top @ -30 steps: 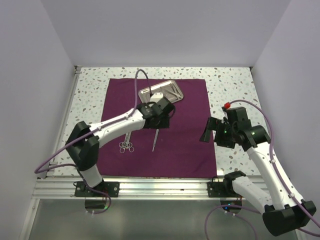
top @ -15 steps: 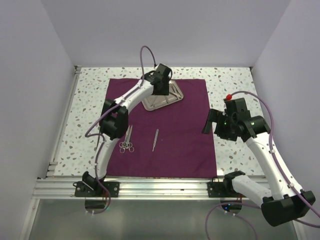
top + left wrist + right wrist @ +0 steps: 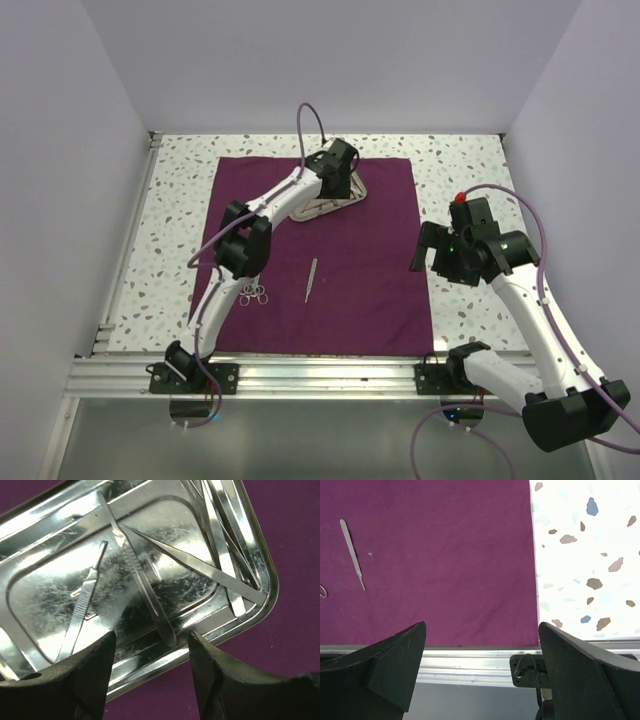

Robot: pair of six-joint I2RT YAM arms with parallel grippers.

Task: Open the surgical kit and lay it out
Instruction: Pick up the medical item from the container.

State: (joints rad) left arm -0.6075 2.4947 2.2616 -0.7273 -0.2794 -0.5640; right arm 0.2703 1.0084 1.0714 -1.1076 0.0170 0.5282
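Observation:
The maroon cloth point(image 3: 350, 270) lies spread flat on the table. At its far end sits the steel tray point(image 3: 322, 207), partly under my left arm. My left gripper point(image 3: 345, 190) hovers over it. In the left wrist view the tray point(image 3: 50, 580) holds several thin steel tools, among them a slim handle point(image 3: 145, 595) and tweezers point(image 3: 200, 565). My left gripper point(image 3: 152, 645) is open, its fingers astride the tray's near rim, touching nothing. Ring-handled scissors or forceps point(image 3: 254, 293) and one thin tool point(image 3: 311, 279) lie on the cloth. My right gripper point(image 3: 425, 250) is open and holds nothing.
Speckled tabletop point(image 3: 180, 220) surrounds the cloth, with white walls on three sides. A metal rail point(image 3: 320, 370) runs along the near edge. The right wrist view shows the cloth's near right corner point(image 3: 520, 630), the thin tool point(image 3: 352, 552) and the rail point(image 3: 470, 662).
My left arm has stretched from the middle of the cloth out to the tray at the back, and its jaws have narrowed a little. The right arm has barely shifted.

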